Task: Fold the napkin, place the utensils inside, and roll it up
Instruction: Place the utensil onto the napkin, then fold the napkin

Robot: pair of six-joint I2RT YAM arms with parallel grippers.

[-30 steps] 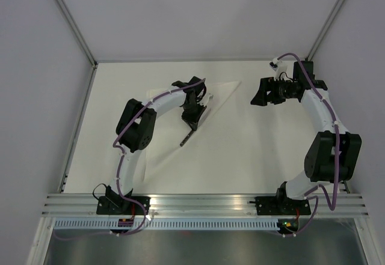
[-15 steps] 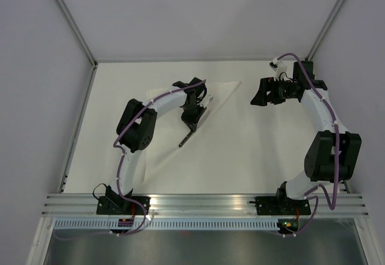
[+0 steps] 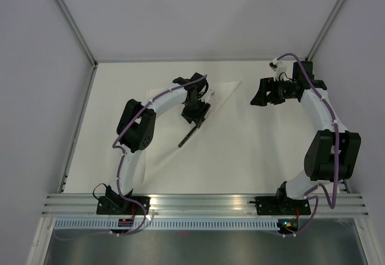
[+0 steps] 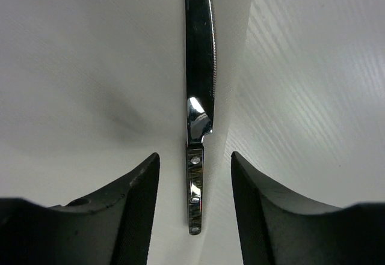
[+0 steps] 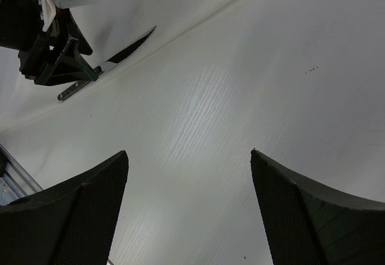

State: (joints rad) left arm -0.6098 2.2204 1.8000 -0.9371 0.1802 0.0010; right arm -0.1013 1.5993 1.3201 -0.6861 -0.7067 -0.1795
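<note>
The white napkin (image 3: 165, 136) lies folded into a triangle at the table's middle left, its long edge running diagonally. One of the utensils, a silvery knife (image 3: 187, 137), rests flat along that edge. In the left wrist view the knife (image 4: 198, 85) points straight away, on the napkin (image 4: 90, 67). My left gripper (image 3: 197, 110) hovers over the knife's handle, open (image 4: 195, 157), with a finger on each side and not touching it. My right gripper (image 3: 257, 92) hangs open (image 5: 189, 152) above bare table at the back right, holding nothing. From there I see the knife (image 5: 117, 57) and the left gripper (image 5: 51, 48).
The cream table (image 3: 271, 151) is enclosed by grey walls at the left, back and right. An aluminium rail (image 3: 204, 202) carrying both arm bases runs along the near edge.
My left gripper has opened and let go of the knife, then shifted slightly toward the back. The knife stays on the napkin. The right arm has not moved.
</note>
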